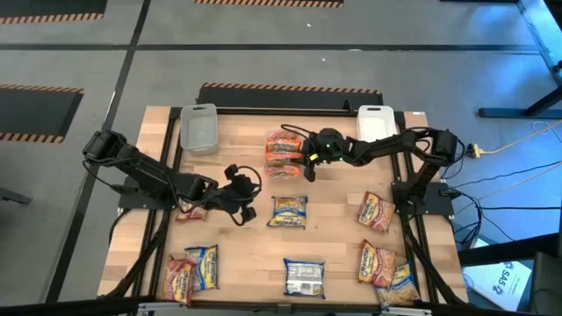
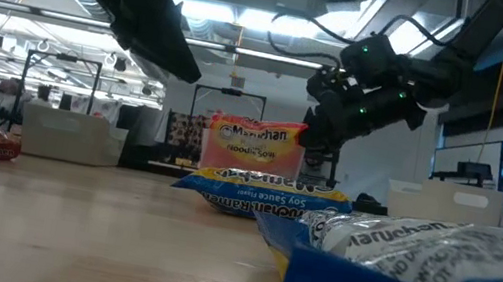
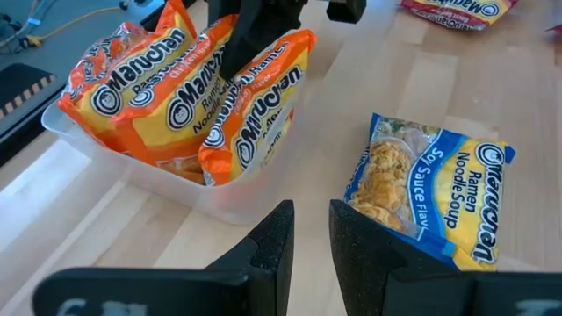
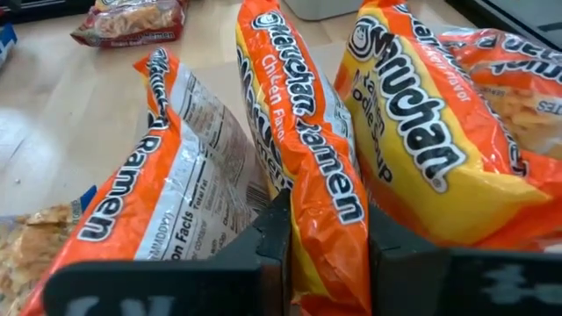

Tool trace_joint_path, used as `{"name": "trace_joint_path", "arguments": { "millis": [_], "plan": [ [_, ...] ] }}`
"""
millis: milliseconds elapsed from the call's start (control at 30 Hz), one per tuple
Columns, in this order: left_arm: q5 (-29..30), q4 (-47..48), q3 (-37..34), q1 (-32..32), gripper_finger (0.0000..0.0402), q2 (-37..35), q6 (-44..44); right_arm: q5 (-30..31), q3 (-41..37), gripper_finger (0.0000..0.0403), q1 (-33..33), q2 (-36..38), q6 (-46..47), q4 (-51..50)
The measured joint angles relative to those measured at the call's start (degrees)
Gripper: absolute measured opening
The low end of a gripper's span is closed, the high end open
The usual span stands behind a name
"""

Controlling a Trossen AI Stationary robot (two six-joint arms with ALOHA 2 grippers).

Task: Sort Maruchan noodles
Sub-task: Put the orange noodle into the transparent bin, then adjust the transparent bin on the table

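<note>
We see the right gripper (image 4: 325,241) reaching over the middle of the table's far side, its fingers part open around the edge of an orange chicken-flavour Maruchan packet (image 4: 307,149). The packet stands on edge in a clear bin (image 3: 167,180) among other orange packets (image 1: 283,149), and we judge a pinch on its narrow edge to serve for slotting it upright beside its neighbours, so that one flavour packs tightly in one container.

The left gripper (image 3: 309,233) hovers left of centre, just short of that bin, fingers nearly together with a slim gap and nothing between them. A blue soy sauce packet (image 3: 430,189) lies flat on the wood just beside it, and we take this arm to be waiting.

The unsorted packets lie scattered on the wooden table (image 1: 334,237): blue ones near the centre and along the near edge, dark red ones (image 1: 378,211) toward the near right and near left corners. An empty clear bin (image 1: 198,128) sits at the far left and a white bin (image 1: 376,121) at the far right; we suppose these await the remaining flavours. Sorting appears well short of finished.
</note>
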State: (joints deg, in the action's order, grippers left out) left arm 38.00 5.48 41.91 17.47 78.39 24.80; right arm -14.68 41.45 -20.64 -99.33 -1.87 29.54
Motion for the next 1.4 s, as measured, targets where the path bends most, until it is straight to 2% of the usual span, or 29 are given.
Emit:
{"name": "trace_joint_path", "arguments": {
  "millis": [267, 500, 633, 700, 833, 900, 967, 1033, 1133, 1267, 1400],
  "plan": [
    [0.0, 0.0, 0.0, 0.07, 0.0069, 0.0, 0.0, -0.37, 0.0, 0.0065, 0.0, -0.07, 0.24, -0.05],
    [-0.01, 0.0, 0.0, 0.07, 0.0069, 0.0, 0.0, -0.9, -0.14, 0.0156, 0.0, 0.65, -0.06, -0.72],
    [0.0, 0.0, 0.0, 0.07, 0.0069, 0.0, -1.07, 0.75, 0.17, 0.0202, 0.0, 7.15, -5.13, -1.31],
    [-0.04, 0.0, 0.0, 0.09, 0.0069, 0.0, -1.22, 1.17, 1.49, 0.0216, 0.04, 11.55, -7.39, -7.55],
    [-1.99, -0.17, 0.0, 0.09, 0.0069, 0.06, -1.4, -1.98, 3.05, 0.0224, 1.39, 19.86, -5.63, -23.0],
    [-3.76, -1.35, 0.0, 0.07, 0.0069, 0.92, -1.46, -4.22, 1.4, 0.0222, 4.18, 22.59, -4.23, -26.61],
    [-5.66, -5.16, -0.36, 0.07, 0.0069, 2.47, -3.08, -4.91, -1.58, 0.0219, 8.39, 23.62, -2.71, -25.8],
    [-8.24, -12.21, -1.12, 0.05, 0.0069, 4.63, -6.01, -3.19, -5.03, 0.0214, 12.69, 23.55, -1.34, -22.09],
    [-12.44, -19.71, -2.02, -1.04, 0.0069, 8.33, -9.06, 4.35, -9.11, 0.0206, 17.94, 21.08, -0.07, -15.22],
    [-13.48, -21.88, -2.09, -3.81, 0.0069, 12.67, -9.35, 11.82, -10.86, 0.0196, 20.41, 16.88, 0.05, -8.9],
    [-13.46, -21.67, -2.14, -6.64, 0.0069, 16.03, -8.96, 14.21, -10.88, 0.0187, 19.56, 12.93, -0.39, -4.37]
  ]
}}
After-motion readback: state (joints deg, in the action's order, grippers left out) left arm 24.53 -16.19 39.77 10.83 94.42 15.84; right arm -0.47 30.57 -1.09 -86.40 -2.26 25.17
